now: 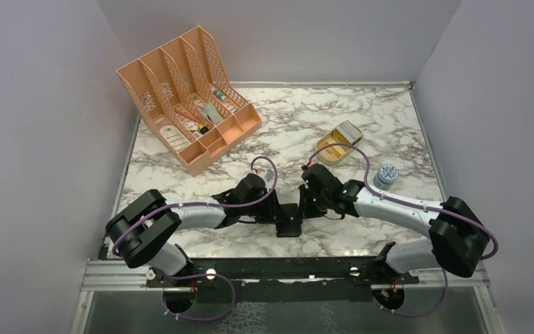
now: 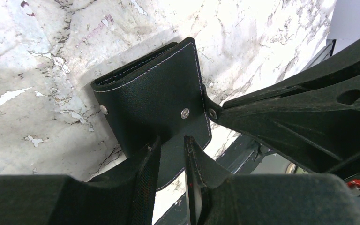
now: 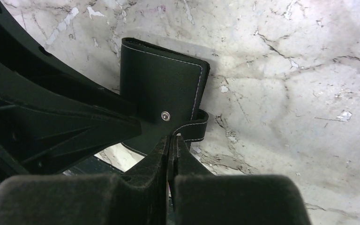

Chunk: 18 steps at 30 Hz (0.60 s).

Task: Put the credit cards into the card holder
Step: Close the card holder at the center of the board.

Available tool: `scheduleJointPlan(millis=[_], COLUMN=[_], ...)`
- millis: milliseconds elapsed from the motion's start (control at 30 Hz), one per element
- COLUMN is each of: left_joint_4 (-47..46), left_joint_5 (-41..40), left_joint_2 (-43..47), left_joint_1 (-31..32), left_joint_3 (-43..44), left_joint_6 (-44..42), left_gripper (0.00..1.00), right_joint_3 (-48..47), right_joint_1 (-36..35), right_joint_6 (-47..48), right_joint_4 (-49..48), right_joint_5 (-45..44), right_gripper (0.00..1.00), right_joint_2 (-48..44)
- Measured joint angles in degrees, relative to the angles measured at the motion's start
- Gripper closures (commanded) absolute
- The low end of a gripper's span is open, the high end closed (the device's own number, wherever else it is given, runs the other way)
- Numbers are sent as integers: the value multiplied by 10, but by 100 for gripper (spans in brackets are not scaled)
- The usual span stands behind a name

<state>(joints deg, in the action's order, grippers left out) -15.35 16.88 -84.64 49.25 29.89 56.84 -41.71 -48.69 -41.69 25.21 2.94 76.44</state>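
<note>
Toward six o'clock on the table, the folded holder (image 1: 289, 224) sat between both arms. The left gripper (image 2: 171, 140) was part open over its face, and the right gripper (image 3: 172, 137) was pressed tight on its tab (image 3: 194, 127).

A white marble-look table (image 1: 285, 118) with grey and brown veins fills the middle. Plain walls close it in on three sides: left wall (image 1: 42, 104), back wall (image 1: 285, 35), right wall (image 1: 494, 90) (all the same pale lilac-grey). A thin light strip edges the tabletop at the back and sides. Along the near edge runs a silver metal frame (image 1: 111, 273) carrying a black rail (image 1: 285, 267), and below it lies a mottled grey plate (image 1: 285, 316). Light falls fairly evenly on the marble in both wrist views.
</note>
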Motion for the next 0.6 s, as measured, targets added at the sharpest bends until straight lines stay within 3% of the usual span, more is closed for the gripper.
scheduleJointPlan(millis=[333, 600], left_joint_4=[0, -3], left_joint_5=[0, 0], left_joint_2=[0, 1], left_joint_1=[0, 0], left_joint_3=[0, 0], left_joint_6=[0, 2], left_gripper=[71, 64], right_joint_3=[0, 0], right_joint_1=[0, 0], right_joint_6=[0, 0], right_joint_4=[-21, -30], right_joint_5=[15, 20], right_gripper=[99, 99], right_joint_2=[27, 37])
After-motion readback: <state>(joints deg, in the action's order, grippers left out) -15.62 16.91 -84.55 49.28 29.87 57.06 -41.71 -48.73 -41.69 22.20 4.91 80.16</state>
